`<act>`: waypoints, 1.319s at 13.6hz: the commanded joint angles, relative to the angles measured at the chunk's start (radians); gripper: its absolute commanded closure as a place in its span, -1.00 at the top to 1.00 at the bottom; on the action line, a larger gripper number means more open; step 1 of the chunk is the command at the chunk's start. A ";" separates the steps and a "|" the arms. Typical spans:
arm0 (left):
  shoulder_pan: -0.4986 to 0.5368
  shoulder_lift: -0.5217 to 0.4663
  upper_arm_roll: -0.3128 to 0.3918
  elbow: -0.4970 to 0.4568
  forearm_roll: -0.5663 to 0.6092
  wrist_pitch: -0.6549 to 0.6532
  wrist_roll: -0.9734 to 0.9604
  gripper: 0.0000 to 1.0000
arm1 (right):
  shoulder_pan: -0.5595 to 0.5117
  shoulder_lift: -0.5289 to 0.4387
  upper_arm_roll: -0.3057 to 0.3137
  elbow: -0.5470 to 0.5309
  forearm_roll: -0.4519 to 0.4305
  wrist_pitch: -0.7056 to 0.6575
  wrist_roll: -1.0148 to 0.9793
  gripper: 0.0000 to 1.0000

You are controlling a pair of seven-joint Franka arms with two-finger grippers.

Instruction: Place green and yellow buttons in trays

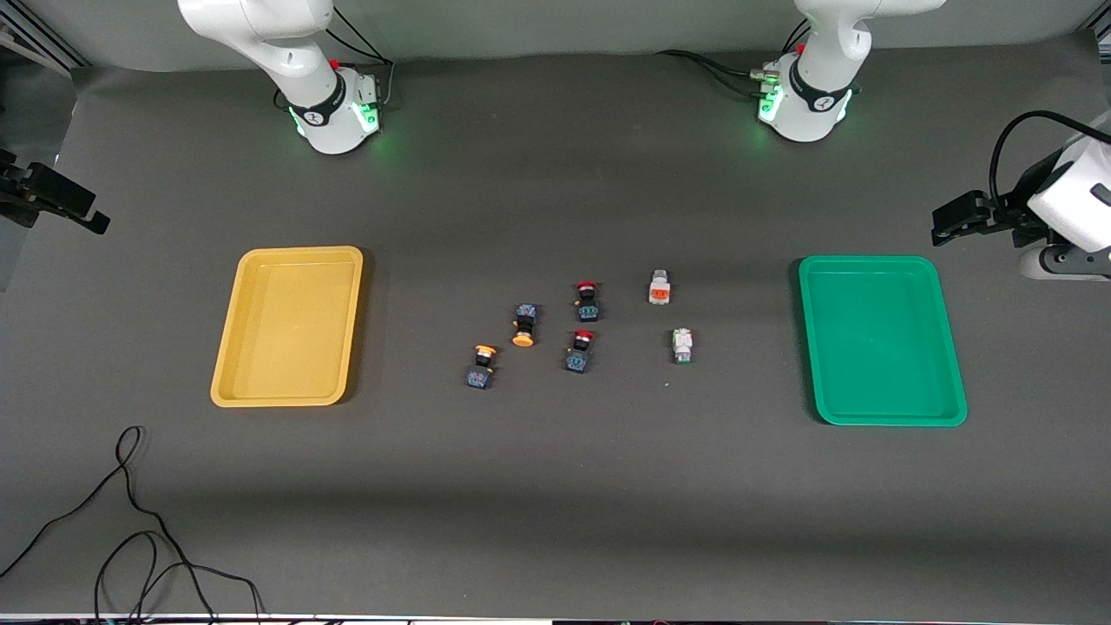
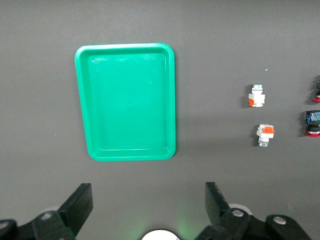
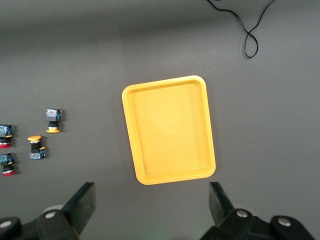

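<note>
The yellow tray (image 1: pixel 286 326) lies toward the right arm's end, the green tray (image 1: pixel 881 340) toward the left arm's end; both hold nothing. Between them lie two yellow-capped dark buttons (image 1: pixel 523 325) (image 1: pixel 482 366), a white orange-faced button (image 1: pixel 660 287) and a white green-trimmed button (image 1: pixel 682 345). My left gripper (image 2: pixel 146 187) is open, high over bare table beside the green tray (image 2: pixel 127 102). My right gripper (image 3: pixel 152 186) is open, high over bare table beside the yellow tray (image 3: pixel 169 129). Both grippers show in the front view.
Two red-capped dark buttons (image 1: pixel 588 300) (image 1: pixel 580 351) lie among the others. A black cable (image 1: pixel 130 521) loops on the table nearer the front camera at the right arm's end. Black gear juts in at both table ends (image 1: pixel 52 201) (image 1: pixel 972 217).
</note>
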State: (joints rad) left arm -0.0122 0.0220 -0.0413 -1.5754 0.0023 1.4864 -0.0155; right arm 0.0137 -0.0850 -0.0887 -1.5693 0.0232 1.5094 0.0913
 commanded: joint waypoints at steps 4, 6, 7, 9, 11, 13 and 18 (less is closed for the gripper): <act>-0.014 -0.019 0.011 -0.018 0.005 0.009 0.012 1.00 | 0.006 0.008 -0.003 0.018 0.003 0.003 -0.019 1.00; -0.014 -0.019 0.011 -0.018 0.005 0.009 0.014 1.00 | 0.005 0.008 -0.008 0.017 0.004 0.006 -0.019 1.00; -0.014 -0.019 0.011 -0.018 0.005 0.009 0.014 1.00 | 0.003 0.008 -0.011 0.017 0.004 0.006 -0.019 1.00; -0.014 -0.017 0.011 -0.032 0.007 0.023 0.012 1.00 | 0.005 0.008 -0.011 0.017 0.004 0.006 -0.018 1.00; -0.017 -0.019 0.011 -0.051 0.008 0.041 0.012 1.00 | 0.005 0.008 -0.011 0.014 0.004 0.005 -0.016 1.00; -0.043 -0.020 0.011 -0.077 0.008 0.063 -0.001 1.00 | 0.005 0.008 -0.011 0.012 0.003 0.003 -0.013 1.00; -0.231 -0.056 0.009 -0.185 -0.004 0.149 -0.232 1.00 | -0.008 0.030 -0.013 0.014 0.004 0.009 -0.021 1.00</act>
State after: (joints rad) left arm -0.1464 0.0203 -0.0451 -1.6839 -0.0002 1.5830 -0.1293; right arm 0.0099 -0.0724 -0.0985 -1.5696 0.0232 1.5136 0.0912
